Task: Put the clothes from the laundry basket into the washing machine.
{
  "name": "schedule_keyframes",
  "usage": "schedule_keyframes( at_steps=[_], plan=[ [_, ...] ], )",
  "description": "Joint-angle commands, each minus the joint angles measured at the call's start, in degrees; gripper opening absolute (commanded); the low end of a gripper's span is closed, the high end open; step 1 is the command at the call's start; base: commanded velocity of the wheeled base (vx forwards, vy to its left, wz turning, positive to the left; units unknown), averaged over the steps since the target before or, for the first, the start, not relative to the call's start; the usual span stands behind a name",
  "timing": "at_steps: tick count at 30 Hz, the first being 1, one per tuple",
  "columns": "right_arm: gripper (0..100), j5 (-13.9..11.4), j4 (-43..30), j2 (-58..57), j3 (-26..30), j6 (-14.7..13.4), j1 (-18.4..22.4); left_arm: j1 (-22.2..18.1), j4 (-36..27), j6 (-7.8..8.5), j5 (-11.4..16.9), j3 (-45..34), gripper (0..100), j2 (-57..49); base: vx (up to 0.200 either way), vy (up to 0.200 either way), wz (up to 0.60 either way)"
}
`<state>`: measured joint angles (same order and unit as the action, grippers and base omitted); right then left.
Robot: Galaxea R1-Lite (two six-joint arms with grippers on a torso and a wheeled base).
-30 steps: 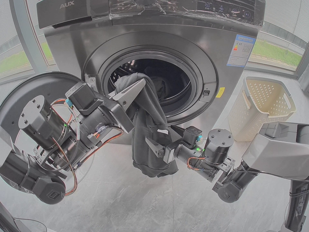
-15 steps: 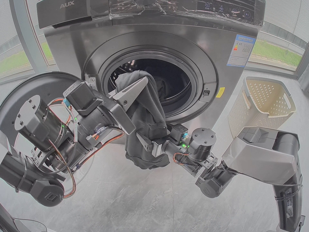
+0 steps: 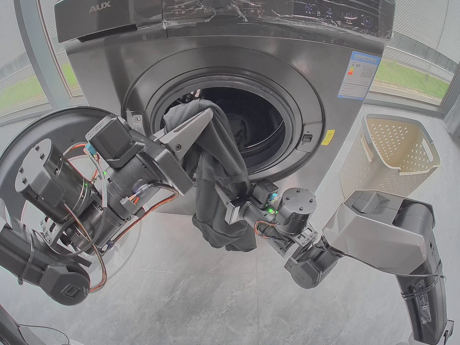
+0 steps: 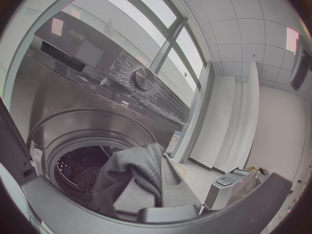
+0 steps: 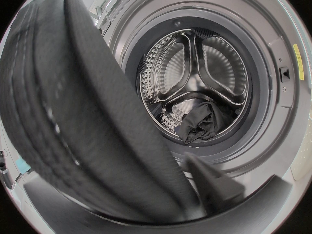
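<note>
A dark grey garment (image 3: 218,168) hangs in front of the washing machine's (image 3: 268,68) open drum (image 5: 195,82). My left gripper (image 3: 203,118) is shut on the garment's top, level with the left side of the drum mouth. Lower down, my right gripper (image 3: 223,195) is closing on a thick fold of the same garment (image 5: 81,114), below the drum mouth. The garment's tail droops beneath the right gripper. One right finger (image 5: 211,179) shows bare beside the cloth. Another dark garment (image 5: 201,122) lies at the bottom of the drum. The cream laundry basket (image 3: 397,154) stands on the floor to the right.
The round machine door (image 3: 62,125) stands swung open at the left, behind my left arm. Grey tiled floor (image 3: 191,293) stretches in front of the machine. Windows flank the machine on both sides.
My right gripper moved left and slightly down into the hanging garment and is closing on it. My left gripper shifted slightly left and up with the garment's top.
</note>
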<state>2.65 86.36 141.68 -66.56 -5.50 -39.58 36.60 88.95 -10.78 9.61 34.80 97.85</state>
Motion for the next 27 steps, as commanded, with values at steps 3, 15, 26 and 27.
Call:
schedule_keyframes(
  at_steps=[3, 15, 26, 27],
  plan=[
    [0, 0.08, 0.39, -2.37, 2.22, -0.13, 2.58, -2.06, 0.34, -0.3, 0.24, -1.14, 0, -0.12, 0.0, 0.0, 0.0],
    [0, 0.17, 0.92, -13.18, 10.05, 0.05, 7.77, -10.76, 0.34, 0.05, 4.81, -12.13, 0, 3.48, 0.0, 0.0, 0.0],
    [0, 0.34, 0.21, -18.81, 12.07, -0.13, 3.9, -10.58, 0.61, 1.72, 7.88, -14.06, 0, 16.14, 0.0, 0.0, 0.0],
    [0, 0.34, 0.21, -18.9, 12.07, -0.13, 3.72, -10.76, 0.69, 1.72, 7.97, -13.89, 0, 16.93, 0.0, 0.0, 0.0]
  ],
)
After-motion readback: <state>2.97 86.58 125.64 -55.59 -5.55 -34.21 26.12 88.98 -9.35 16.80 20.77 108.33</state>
